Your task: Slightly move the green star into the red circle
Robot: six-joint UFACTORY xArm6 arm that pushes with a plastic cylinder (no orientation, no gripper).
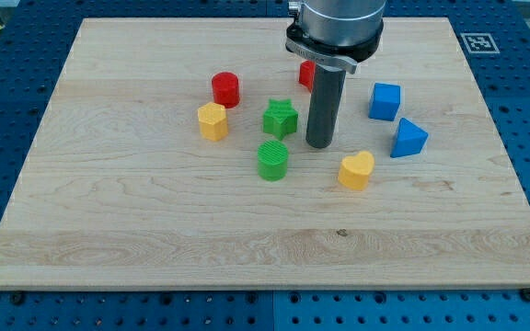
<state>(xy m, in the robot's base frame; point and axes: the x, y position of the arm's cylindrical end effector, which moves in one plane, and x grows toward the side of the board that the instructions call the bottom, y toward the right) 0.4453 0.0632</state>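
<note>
The green star (281, 119) lies near the middle of the board. The red circle (225, 89) is up and to its left, with a gap between them. My tip (318, 144) rests on the board just right of the green star and slightly lower, close to it but apart from it.
A yellow hexagon block (213, 120) sits below the red circle. A green cylinder (272, 160) is below the star. A yellow heart (356, 170), a blue cube (385, 101) and a blue triangle (408, 139) lie to the right. Another red block (306, 75) is partly hidden behind the rod.
</note>
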